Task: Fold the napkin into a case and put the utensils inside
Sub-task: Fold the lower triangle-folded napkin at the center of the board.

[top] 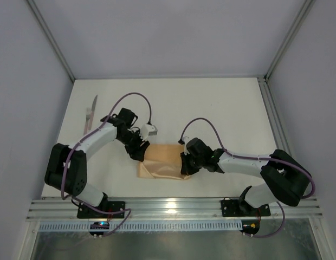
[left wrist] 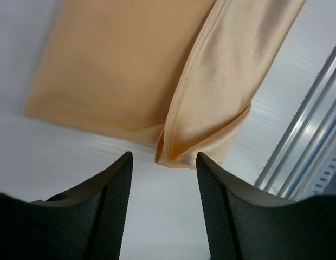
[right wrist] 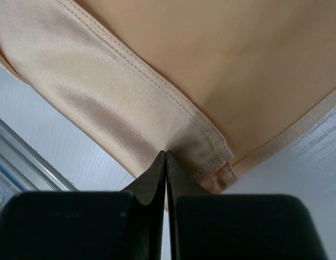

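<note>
Right gripper [right wrist: 166,158]: pinched tight on napkin [right wrist: 222,65] hem
Left gripper [left wrist: 163,161]: open, holding nothing
Risk: one-sided tug could undo the fold

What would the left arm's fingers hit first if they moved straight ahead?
Probably the napkin, its folded corner lying just ahead of the open left fingers; depth is hard to judge.

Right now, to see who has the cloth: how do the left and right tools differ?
Left tool has its jaws apart with nothing between them; right tool has its jaws shut. Left tool stops just short of the napkin's folded corner; right tool has its tips against the hem. Both face the napkin, from opposite ends.
</note>
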Action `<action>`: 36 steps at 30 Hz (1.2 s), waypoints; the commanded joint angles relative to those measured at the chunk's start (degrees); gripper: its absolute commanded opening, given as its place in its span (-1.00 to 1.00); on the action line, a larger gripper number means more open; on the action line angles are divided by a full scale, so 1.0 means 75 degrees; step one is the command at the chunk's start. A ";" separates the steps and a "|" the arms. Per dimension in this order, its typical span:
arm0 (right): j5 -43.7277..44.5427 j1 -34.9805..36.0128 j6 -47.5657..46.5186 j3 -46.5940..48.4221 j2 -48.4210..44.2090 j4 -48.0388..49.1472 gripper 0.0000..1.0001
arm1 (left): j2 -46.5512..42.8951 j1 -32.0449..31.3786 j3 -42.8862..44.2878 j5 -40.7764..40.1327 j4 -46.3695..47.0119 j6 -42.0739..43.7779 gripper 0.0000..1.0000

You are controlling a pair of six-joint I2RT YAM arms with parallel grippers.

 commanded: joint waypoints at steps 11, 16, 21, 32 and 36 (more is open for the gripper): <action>-0.0024 0.0047 -0.0160 0.0046 -0.0205 0.0027 -0.94 | -0.0881 -0.0627 0.1173 0.0565 -0.1007 -0.0866 -0.30; 0.0012 0.0036 -0.0230 0.0011 -0.0205 0.0086 -0.94 | -0.0906 -0.1358 -0.0056 -0.0970 -0.0026 -0.0912 -0.49; -0.0141 0.0036 -0.0347 -0.0036 -0.0275 0.0214 -0.94 | -0.0660 -0.1358 -0.0818 -0.1605 0.1159 -0.1041 -0.46; 0.0280 0.0374 -0.0944 0.0607 -0.0708 -0.0231 -0.94 | -0.0659 -0.1592 -0.1313 -0.1547 0.1243 -0.1065 -0.46; -0.0010 0.0738 -0.0992 0.0505 -0.0978 0.0984 -0.92 | -0.0637 -0.1675 -0.1359 -0.1605 0.1161 -0.0913 -0.45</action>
